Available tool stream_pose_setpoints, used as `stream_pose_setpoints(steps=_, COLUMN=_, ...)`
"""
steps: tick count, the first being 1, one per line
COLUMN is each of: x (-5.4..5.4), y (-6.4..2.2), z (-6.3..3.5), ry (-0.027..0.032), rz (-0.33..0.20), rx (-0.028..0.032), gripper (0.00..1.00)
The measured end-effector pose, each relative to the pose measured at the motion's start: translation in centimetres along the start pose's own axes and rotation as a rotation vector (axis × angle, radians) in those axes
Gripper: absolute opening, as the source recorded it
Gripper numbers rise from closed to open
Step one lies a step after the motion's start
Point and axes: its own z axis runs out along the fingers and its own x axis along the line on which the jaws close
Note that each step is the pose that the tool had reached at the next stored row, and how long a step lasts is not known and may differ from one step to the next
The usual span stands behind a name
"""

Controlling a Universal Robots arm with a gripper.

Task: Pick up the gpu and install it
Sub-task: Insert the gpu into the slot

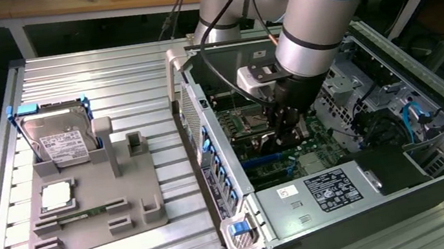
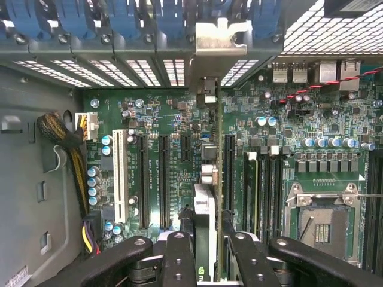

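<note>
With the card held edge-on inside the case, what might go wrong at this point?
1. The gpu, gripped in the claw, hangs over the black expansion slots; slightly off line, its edge could land beside a slot.
2. Its metal bracket sits at the rear openings with blue latches and could catch there.
3. Capacitors crowd the motherboard nearby.

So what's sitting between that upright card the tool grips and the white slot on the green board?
In the wrist view, two long black slots lie between the gpu and the white slot.
</note>
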Motion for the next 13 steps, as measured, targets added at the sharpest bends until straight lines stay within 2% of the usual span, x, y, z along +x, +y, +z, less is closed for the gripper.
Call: stream_pose_setpoints(steps=13, x=0.01, y=0.26, z=0.23, ry=-0.0001, rz=0.000, rx=0.0000, gripper=0.27)
